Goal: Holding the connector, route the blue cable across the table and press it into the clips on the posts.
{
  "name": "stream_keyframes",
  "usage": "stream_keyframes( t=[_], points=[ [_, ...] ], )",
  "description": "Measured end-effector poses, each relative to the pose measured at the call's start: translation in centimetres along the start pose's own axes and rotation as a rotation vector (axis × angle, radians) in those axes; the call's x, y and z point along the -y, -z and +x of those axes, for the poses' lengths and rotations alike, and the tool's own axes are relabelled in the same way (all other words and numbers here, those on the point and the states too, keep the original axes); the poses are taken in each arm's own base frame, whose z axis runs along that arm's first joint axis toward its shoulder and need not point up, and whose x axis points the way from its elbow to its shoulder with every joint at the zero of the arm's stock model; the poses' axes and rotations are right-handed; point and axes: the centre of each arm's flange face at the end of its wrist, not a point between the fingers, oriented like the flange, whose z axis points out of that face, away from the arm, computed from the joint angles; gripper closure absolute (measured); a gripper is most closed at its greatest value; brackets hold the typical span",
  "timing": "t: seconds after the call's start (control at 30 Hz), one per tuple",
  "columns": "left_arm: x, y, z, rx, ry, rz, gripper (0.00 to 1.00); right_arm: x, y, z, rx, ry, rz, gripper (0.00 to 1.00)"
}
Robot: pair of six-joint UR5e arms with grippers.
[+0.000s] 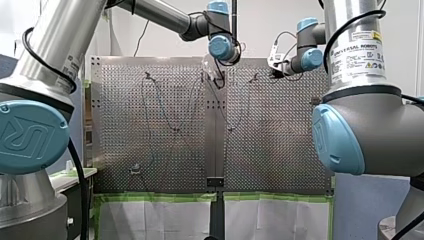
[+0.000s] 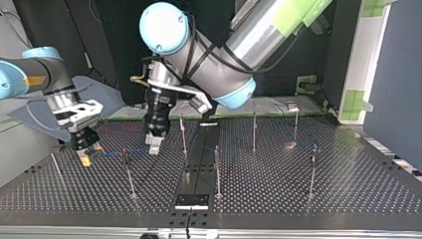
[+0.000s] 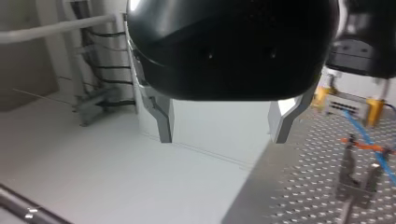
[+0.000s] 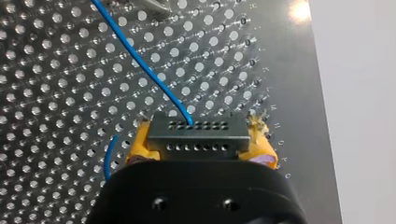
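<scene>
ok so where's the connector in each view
Right wrist view: connector clamped in my right arm's jaws.
Left wrist view: connector beside my left arm's jaws, between yellow pads.
Top view: connector at the left, low over the table.
Front view: too small to tell.
Shared landmark: the blue cable leaving it.

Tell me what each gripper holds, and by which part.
My right gripper clamps the connector by its two short ends, between yellow pads. My left gripper is open, holding nothing.
</scene>
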Motion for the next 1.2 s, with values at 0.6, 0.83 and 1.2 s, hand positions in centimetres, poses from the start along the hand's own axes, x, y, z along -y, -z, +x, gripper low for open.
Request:
stream_keyframes(
  t=[0.6,0.83,1.2],
  points=[
    [-1.9,3.7,-1.0,0.110,0.060,-0.015,0.00,0.1,0.0,-0.1,0.003,0.012,0.001,1.00],
    [-4.8,4.1,5.3,0.069,0.025,-0.078,0.00,0.3,0.0,-0.2,0.004,0.010,0.003,1.00],
    [-8.5,5.6,13.5,-0.013,-0.027,-0.099,0.00,0.8,-0.1,-0.4,0.011,0.009,0.012,1.00]
  ],
)
